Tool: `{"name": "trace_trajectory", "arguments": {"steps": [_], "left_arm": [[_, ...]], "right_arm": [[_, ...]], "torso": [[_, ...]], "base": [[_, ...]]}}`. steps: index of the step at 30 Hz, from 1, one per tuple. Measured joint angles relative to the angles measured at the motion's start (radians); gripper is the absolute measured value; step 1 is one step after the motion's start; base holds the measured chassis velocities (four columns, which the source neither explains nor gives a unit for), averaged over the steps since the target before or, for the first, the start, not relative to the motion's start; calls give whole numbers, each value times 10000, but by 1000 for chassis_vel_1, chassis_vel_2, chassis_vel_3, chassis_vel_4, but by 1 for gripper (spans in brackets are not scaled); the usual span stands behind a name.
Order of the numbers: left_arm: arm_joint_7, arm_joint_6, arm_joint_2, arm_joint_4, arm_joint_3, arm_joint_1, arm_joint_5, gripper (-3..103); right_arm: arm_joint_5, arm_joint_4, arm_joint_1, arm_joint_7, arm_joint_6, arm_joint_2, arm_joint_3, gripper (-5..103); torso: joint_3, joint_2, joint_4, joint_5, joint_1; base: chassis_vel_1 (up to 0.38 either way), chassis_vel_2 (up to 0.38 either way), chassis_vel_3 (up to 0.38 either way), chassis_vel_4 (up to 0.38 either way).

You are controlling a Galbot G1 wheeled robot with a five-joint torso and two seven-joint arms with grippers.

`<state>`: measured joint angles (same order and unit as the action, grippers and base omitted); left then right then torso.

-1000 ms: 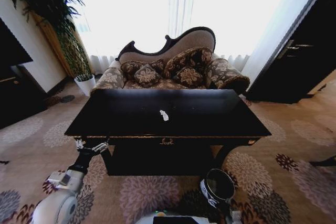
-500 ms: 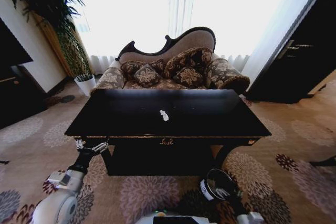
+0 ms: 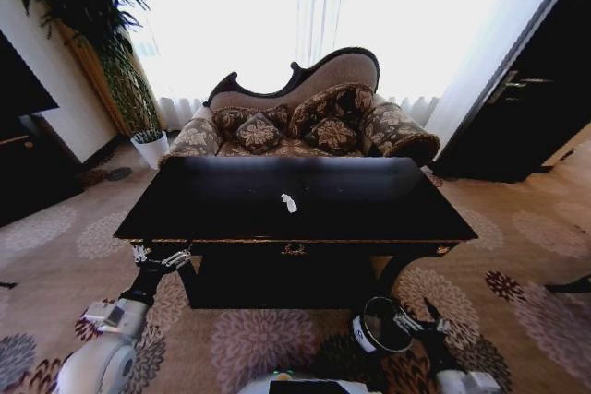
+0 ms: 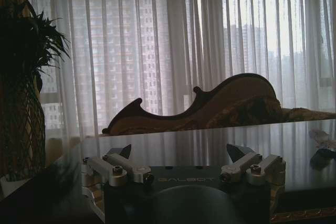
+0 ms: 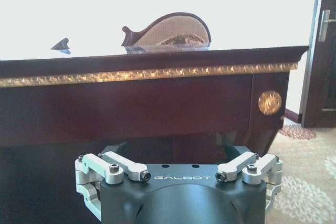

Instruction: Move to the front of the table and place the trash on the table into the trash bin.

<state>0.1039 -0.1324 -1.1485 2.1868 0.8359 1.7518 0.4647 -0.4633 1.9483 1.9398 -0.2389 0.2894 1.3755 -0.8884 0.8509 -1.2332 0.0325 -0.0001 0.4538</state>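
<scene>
I see the long black table (image 3: pixel 369 200) right in front of my robot, with its shiny top and a gold line along the front edge. One small white bit of trash (image 3: pixel 289 202) lies on the table top, close to the middle. From the middle of the table it sits a little toward 6 o'clock. On the left wrist camera the same trash (image 4: pixel 321 138) shows far off to one side on the shiny top.

The trash bin (image 3: pixel 380 325) stands on the flowery carpet (image 3: pixel 517 274) below the front of the table, at about 5 o'clock from the trash. It is round and dark, and I can look down into it.

My left gripper (image 3: pixel 159 256) is up by the front left corner of the table, at about 8 o'clock from the trash. Its fingers are spread wide with nothing between them.

My right gripper (image 3: pixel 423 318) is low down, just beside the bin at its 3 o'clock side. Its fingers are spread wide too, and they grip nothing.

Behind the table is a sofa (image 3: pixel 305 117) with patterned cushions, and a tall plant (image 3: pixel 102 34) stands at 10 o'clock
</scene>
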Motion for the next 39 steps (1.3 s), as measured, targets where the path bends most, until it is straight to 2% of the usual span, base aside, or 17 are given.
{"name": "trace_trajectory", "arguments": {"steps": [9,13,16,18,20,22,23,27,28,31,32,34,39], "left_arm": [[0,0,0,0,0,0,-1,100],[0,0,0,1,0,0,0,100],[0,0,0,0,0,0,0,100],[0,0,0,0,0,0,0,100],[0,0,0,0,0,0,0,100],[-1,0,0,0,0,0,0,100],[-1,0,0,0,0,0,0,100],[0,0,0,0,0,0,0,100],[0,0,0,0,0,0,0,100],[0,0,0,0,0,0,-1,100],[0,0,0,0,0,0,-1,100],[0,0,0,0,0,0,0,100],[0,0,0,0,0,0,0,100]], "right_arm": [[-221,1526,278,120,-294,-73,-137,100],[-227,2009,134,455,-665,-360,-71,100],[-488,2561,-174,668,-1370,-823,-145,100],[-518,2628,-224,701,-1466,-890,-152,100],[-676,3008,-663,1055,-2277,-1475,-68,100],[-910,3286,-1149,1535,-3203,-2345,216,100],[-910,3286,-1149,1535,-3203,-2345,216,100],[-1452,3583,-2310,2124,-4591,-3752,794,100],[-1452,3583,-2310,2124,-4591,-3752,794,100],[-2093,3867,-2903,2616,-5360,-4220,1043,100],[-2093,3867,-2903,2616,-5360,-4220,1043,100],[-2501,4050,-3262,2932,-5817,-4385,1213,100],[-3155,4154,-3994,3285,-6492,-4845,1977,100]], "torso": [[0,0,0,-2,0],[0,0,0,0,0],[0,0,0,0,0],[0,0,0,-1,0],[0,0,2,1,0],[0,0,1,-2,0],[0,0,1,-2,0],[1,2,-4,2,2],[1,2,-4,2,2],[1,3,-1,0,3],[1,3,-1,0,3],[0,2,1,-1,2],[1,3,-1,0,2]], "base": [[0,0,0,0],[0,0,0,0],[0,0,0,0],[0,0,0,0],[0,0,0,0],[0,0,0,0],[0,0,0,0],[0,0,0,0],[0,0,0,0],[0,0,0,0],[0,0,0,0],[0,0,0,0],[0,0,0,0]]}}
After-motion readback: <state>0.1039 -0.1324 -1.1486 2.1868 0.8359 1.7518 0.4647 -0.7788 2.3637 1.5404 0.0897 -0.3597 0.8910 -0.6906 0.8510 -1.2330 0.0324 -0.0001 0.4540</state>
